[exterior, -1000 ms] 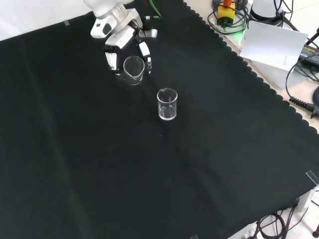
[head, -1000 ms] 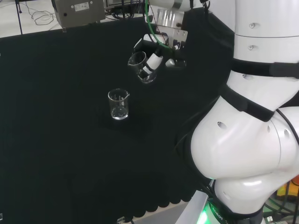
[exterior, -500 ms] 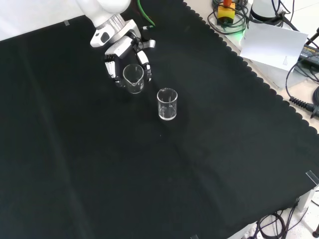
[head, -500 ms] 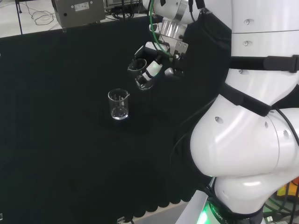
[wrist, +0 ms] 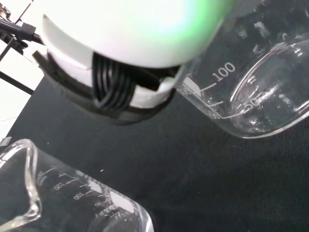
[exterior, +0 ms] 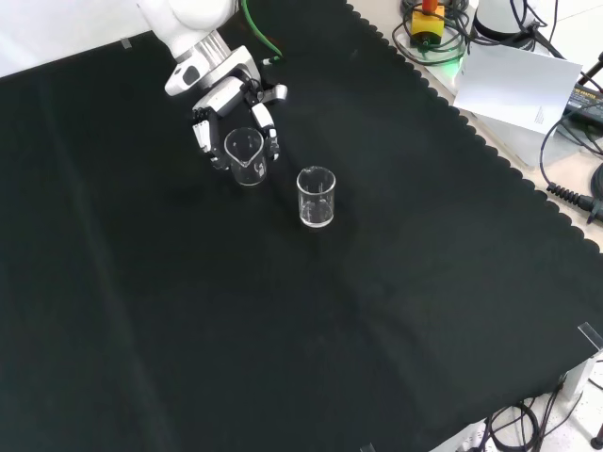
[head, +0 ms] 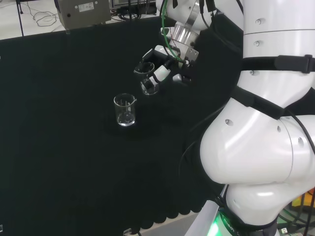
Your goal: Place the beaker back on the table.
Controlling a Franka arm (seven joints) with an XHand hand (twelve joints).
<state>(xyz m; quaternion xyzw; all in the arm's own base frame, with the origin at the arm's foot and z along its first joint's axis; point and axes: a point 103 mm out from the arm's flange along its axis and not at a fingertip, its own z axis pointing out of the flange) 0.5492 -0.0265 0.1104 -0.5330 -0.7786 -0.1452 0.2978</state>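
Fingers (exterior: 270,130) wrap the tilted beaker (exterior: 244,156), hiding its sides.

head view behind arm, front view opposite, wrist view close

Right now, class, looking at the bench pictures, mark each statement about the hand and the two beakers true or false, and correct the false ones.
1. The hand has its fingers curled round a beaker. True.
2. The held beaker is full of blue liquid. False: it looks clear and empty.
3. A second beaker stands upright on the black cloth. True.
4. In the front view the second beaker is left of the held one. False: it is to its right.
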